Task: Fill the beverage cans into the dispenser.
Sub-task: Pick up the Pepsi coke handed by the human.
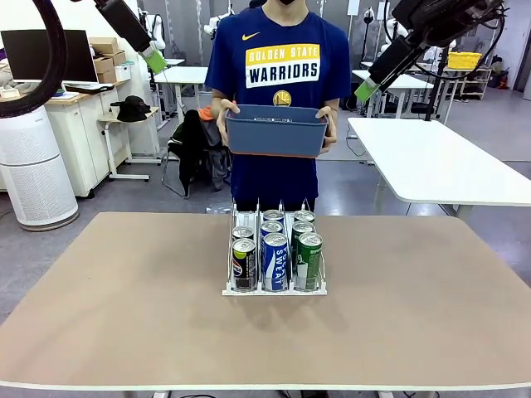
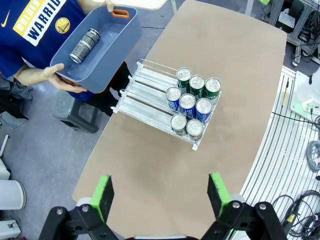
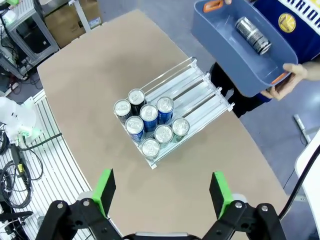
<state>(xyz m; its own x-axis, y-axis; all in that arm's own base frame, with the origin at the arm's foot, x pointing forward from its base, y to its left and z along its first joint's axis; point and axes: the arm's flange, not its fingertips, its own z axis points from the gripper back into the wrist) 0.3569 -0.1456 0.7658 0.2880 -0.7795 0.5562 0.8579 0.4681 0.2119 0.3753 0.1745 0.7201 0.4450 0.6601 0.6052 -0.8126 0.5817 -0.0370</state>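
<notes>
The dispenser stands mid-table with several beverage cans in its front end: black ones in the left lane, blue in the middle, green on the right. Its rear lanes are bare. One more black can lies in a blue-grey bin that the person holds in both hands beyond the far edge. My left gripper hangs high at the upper left, my right gripper high at the upper right. Both are open and hold nothing, as the left wrist and right wrist views show.
The brown table has wide bare room on both sides of the rack. The person stands at the middle of the far edge. A white table is behind on the right, and desks and a stool on the left.
</notes>
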